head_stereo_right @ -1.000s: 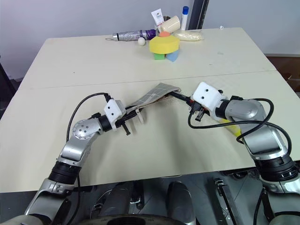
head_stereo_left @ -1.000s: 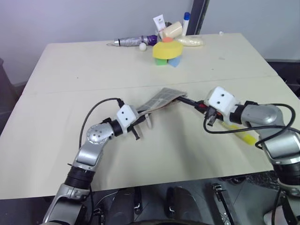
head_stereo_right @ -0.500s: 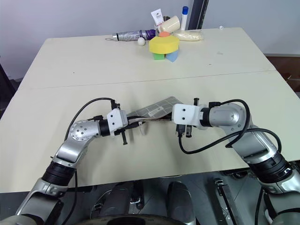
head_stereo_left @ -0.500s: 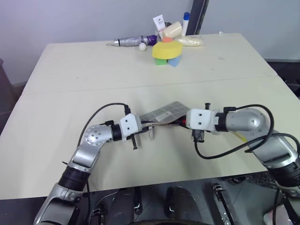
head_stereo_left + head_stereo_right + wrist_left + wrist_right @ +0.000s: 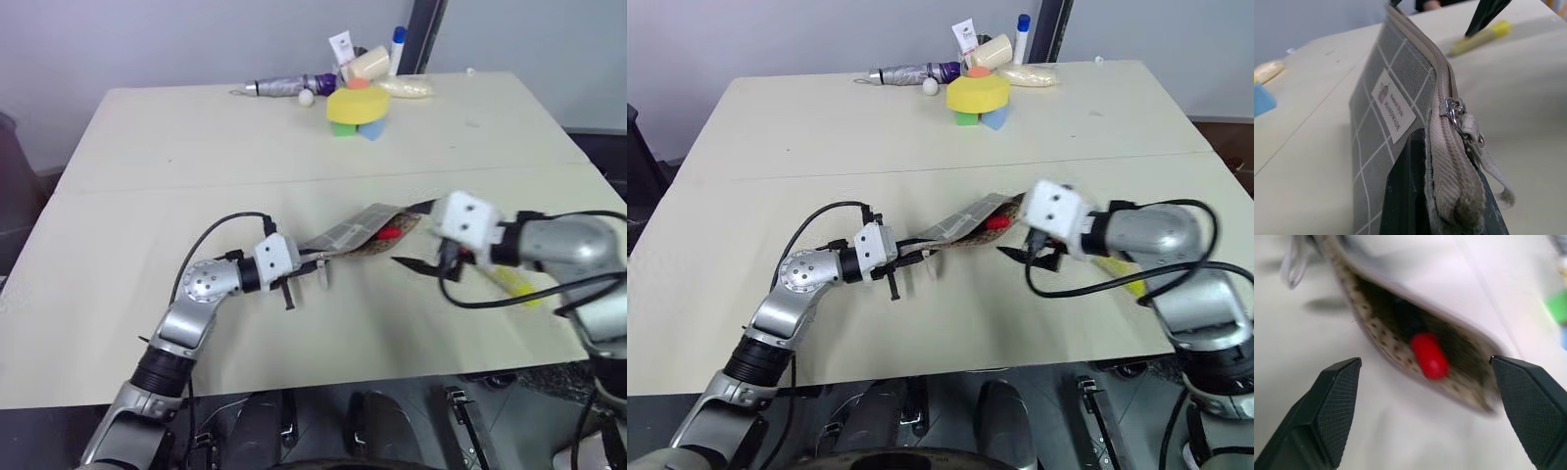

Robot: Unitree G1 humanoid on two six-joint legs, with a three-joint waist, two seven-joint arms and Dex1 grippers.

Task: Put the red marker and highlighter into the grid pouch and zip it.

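The grid pouch [image 5: 355, 233] hangs just above the table, and its zipper end is pinched in my shut left gripper [image 5: 306, 264]. In the left wrist view its white label [image 5: 1393, 111] and the zipper pull [image 5: 1457, 110] show close up. The pouch's other end gapes open, and the red marker [image 5: 1428, 355] lies inside with its red end [image 5: 389, 233] showing at the mouth. My right gripper [image 5: 413, 237] stands open just off that mouth, with its fingers [image 5: 1339, 406] spread wide and nothing held between them. The yellow highlighter [image 5: 509, 284] lies on the table beneath my right arm.
A cluster stands at the table's far edge: a yellow round block [image 5: 355, 103] on green and blue pieces, small bottles [image 5: 367, 61] and a grey-and-purple rolled item [image 5: 284, 86]. The table's near edge [image 5: 323, 377] runs below both arms.
My right gripper has opened and drawn back to the right, leaving the red marker in the pouch's mouth. My left gripper still holds the pouch's end.
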